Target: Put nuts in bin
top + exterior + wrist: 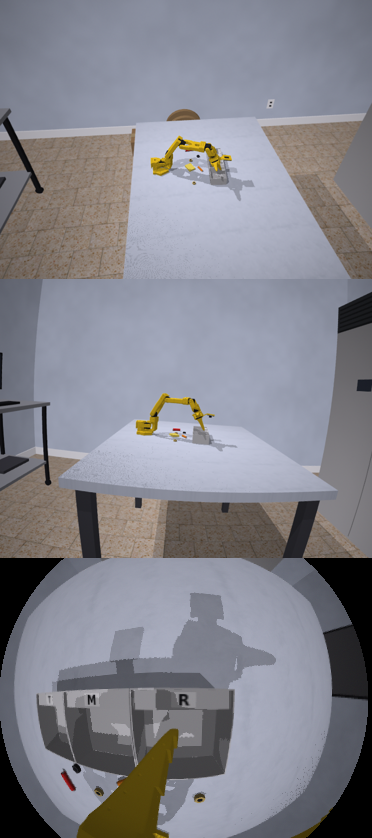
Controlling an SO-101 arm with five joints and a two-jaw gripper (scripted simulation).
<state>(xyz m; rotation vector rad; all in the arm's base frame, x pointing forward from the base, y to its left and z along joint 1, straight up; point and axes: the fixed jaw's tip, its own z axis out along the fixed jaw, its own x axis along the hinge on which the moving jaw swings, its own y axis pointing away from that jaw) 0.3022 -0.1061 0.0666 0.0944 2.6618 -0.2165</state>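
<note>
One brass nut [194,183] [175,440] [200,798] lies on the table left of bin R. Another brass nut [190,160] [99,791] lies beyond the yellow block in the top view. Bin R [219,182] [200,438] [225,748] is the grey compartment at the near end of the row. My gripper [217,168] is wide open. In the wrist view its fixed jaw's tip hangs over bin R. No nut shows between the jaws. I see no nut in bin R, but the jaw hides part of its inside.
Bins M [91,700] and T [49,700] adjoin bin R in the row. A yellow block [189,167] [174,434], an orange piece [200,168] [184,436], a small black thing [198,156] [76,768] and a red piece [176,429] [68,781] lie between the arm's base and the bins.
</note>
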